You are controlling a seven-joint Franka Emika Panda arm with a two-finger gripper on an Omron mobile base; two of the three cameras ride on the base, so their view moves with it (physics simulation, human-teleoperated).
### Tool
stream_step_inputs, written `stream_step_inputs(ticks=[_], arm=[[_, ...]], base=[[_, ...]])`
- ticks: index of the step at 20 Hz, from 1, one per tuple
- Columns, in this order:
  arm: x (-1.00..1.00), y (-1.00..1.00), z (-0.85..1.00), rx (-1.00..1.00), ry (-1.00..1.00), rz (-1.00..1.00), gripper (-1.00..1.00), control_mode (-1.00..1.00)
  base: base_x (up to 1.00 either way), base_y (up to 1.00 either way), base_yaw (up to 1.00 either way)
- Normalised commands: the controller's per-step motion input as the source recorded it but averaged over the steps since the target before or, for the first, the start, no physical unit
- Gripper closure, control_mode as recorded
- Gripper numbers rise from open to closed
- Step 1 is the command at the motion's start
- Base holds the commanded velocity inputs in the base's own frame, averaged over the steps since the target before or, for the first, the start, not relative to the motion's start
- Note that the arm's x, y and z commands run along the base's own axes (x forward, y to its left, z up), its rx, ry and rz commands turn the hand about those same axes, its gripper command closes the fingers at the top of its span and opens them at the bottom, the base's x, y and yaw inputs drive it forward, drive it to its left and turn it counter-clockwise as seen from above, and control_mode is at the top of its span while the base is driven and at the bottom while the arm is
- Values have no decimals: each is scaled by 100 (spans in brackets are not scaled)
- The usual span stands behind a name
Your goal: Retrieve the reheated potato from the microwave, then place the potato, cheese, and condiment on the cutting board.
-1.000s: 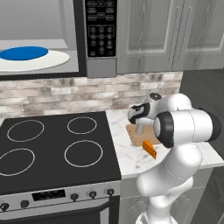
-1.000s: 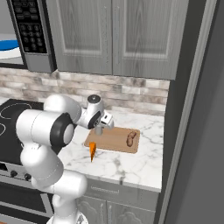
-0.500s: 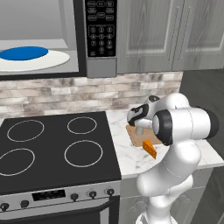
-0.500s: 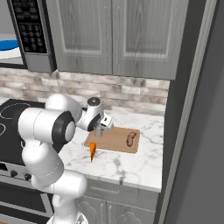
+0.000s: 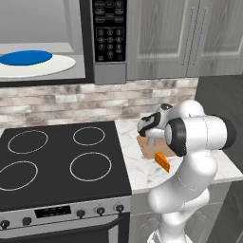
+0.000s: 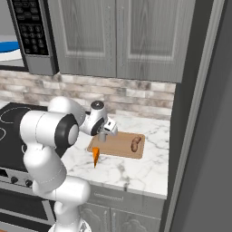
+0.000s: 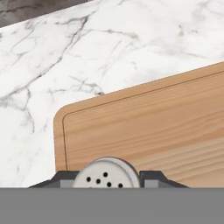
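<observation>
Fingers (image 7: 106,183) clamped on the shaker (image 7: 106,174), one dark tip at either side of its perforated silver top in the hand view, held over the far-left corner of the board (image 7: 153,127). In the right base view, shaker (image 6: 103,136) upright below the hand, at the board's (image 6: 118,145) 9 o'clock end; whether touching the wood or just above it, cannot tell. Potato (image 6: 135,144) lying on the board toward 3 o'clock, well apart from the shaker. Cheese (image 6: 95,157) on the marble surface (image 6: 136,170), just off the board's corner at 7 o'clock, point downward in this view. From the left base view, cheese (image 5: 162,161) beside the board (image 5: 151,151), just left of the white arm. Microwave (image 5: 102,42) up at 11 o'clock with door open, white turntable (image 5: 52,67) carrying a blue plate (image 5: 26,57). Black stove (image 5: 61,161) at 9 o'clock of the surface.
</observation>
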Motion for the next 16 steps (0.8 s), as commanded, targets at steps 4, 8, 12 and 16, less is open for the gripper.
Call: stream_step_inputs(ticks=[4, 8, 12, 16], arm=[[-1, 0, -18, 0, 2, 0, 100, -100], [-12, 0, -21, 0, 3, 0, -100, -100], [-13, 0, -7, 0, 0, 0, -100, -100], [-19, 0, 0, 0, 0, 0, -100, -100]], base=[[0, 0, 0], [0, 0, 0], [0, 0, 0], [0, 0, 0]])
